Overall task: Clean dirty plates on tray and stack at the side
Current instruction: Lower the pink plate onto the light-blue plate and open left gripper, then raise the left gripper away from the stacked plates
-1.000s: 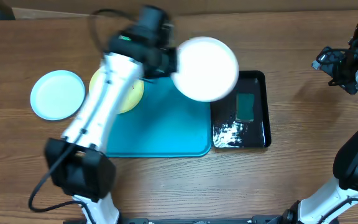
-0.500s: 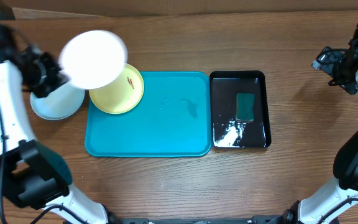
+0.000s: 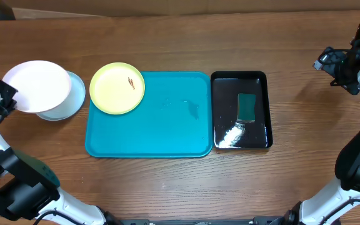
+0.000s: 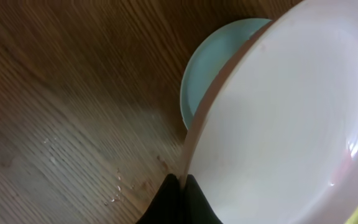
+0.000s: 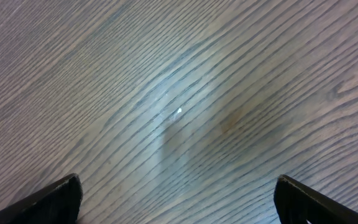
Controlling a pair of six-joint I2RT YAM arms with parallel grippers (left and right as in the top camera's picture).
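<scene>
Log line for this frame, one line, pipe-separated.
left gripper: shut on white plate rim | white plate: over light blue plate, left of tray | yellow-green plate: on tray corner, specked | right gripper: open, over table

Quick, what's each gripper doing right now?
Left gripper: closed on the rim of the white plate.
Right gripper: open, holding nothing.

1. Far left: the left gripper (image 3: pixel 6 99) grips the white plate (image 3: pixel 36 86), which overlaps the blue plate (image 3: pixel 75 100).
2. The yellow plate (image 3: pixel 117 88) sits in the tray's (image 3: pixel 161 134) upper-left corner.
3. The black tray (image 3: pixel 225 94) beside it holds a sponge (image 3: pixel 247 107).
</scene>
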